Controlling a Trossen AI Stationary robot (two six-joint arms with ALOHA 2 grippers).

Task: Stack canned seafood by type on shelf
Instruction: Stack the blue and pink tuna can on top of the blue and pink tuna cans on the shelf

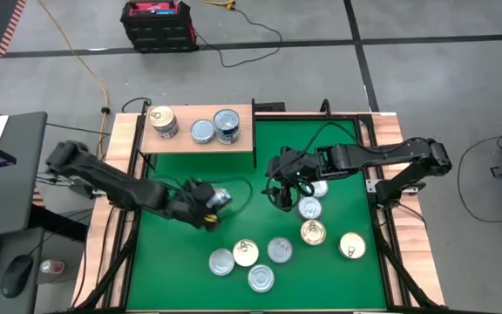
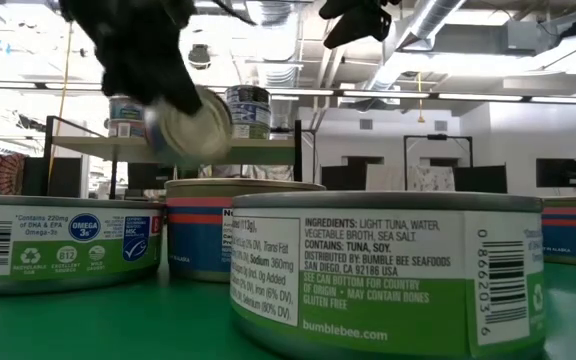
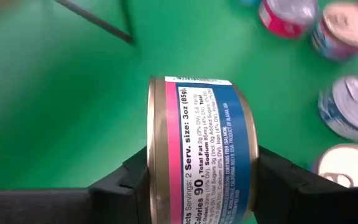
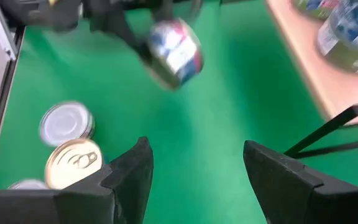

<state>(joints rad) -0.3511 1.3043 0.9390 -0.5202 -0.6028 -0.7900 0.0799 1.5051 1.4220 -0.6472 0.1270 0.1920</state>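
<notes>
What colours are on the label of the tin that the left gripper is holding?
The held tin has a blue label with a pink band and a gold rim, clearest in the left wrist view.

Pink-and-blue-labelled tin (image 3: 199,149), green mat (image 1: 234,187)

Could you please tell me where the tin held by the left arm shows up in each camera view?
High view: held tin left of centre over the green mat, in the left end effector.
Low view: upper left, lid facing the camera.
Left wrist view: centre, clamped on edge.
Right wrist view: top centre, blurred.
Shared landmark: the shelf.
</notes>
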